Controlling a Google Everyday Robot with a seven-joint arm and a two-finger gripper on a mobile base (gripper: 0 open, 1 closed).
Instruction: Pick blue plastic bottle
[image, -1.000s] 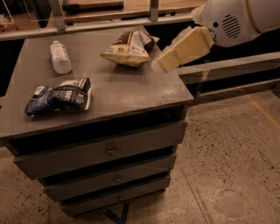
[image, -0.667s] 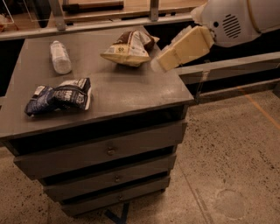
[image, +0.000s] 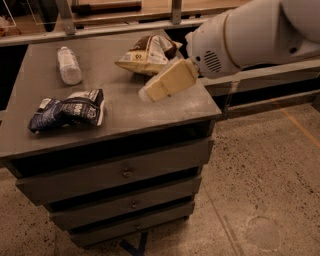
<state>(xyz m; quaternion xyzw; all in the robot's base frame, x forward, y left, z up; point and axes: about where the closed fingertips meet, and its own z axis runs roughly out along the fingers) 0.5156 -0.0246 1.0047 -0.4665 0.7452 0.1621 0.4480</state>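
Note:
The blue plastic bottle (image: 69, 65), clear with a white cap, lies on its side at the far left of the grey cabinet top (image: 125, 107). My gripper (image: 150, 92), cream-coloured on a big white arm (image: 250, 32), hangs over the right half of the top. It is just in front of the tan and brown snack bag (image: 147, 54). It is well to the right of the bottle and holds nothing that I can see.
A dark blue and white snack bag (image: 67, 109) lies at the front left of the top. The cabinet has three drawers (image: 125, 172) below. A rail and shelf (image: 120, 25) run behind it. Speckled floor (image: 265, 190) lies to the right.
My gripper has moved left and toward the front, from beside the tan bag's right edge to over the top in front of it. The bottle and both bags have not moved.

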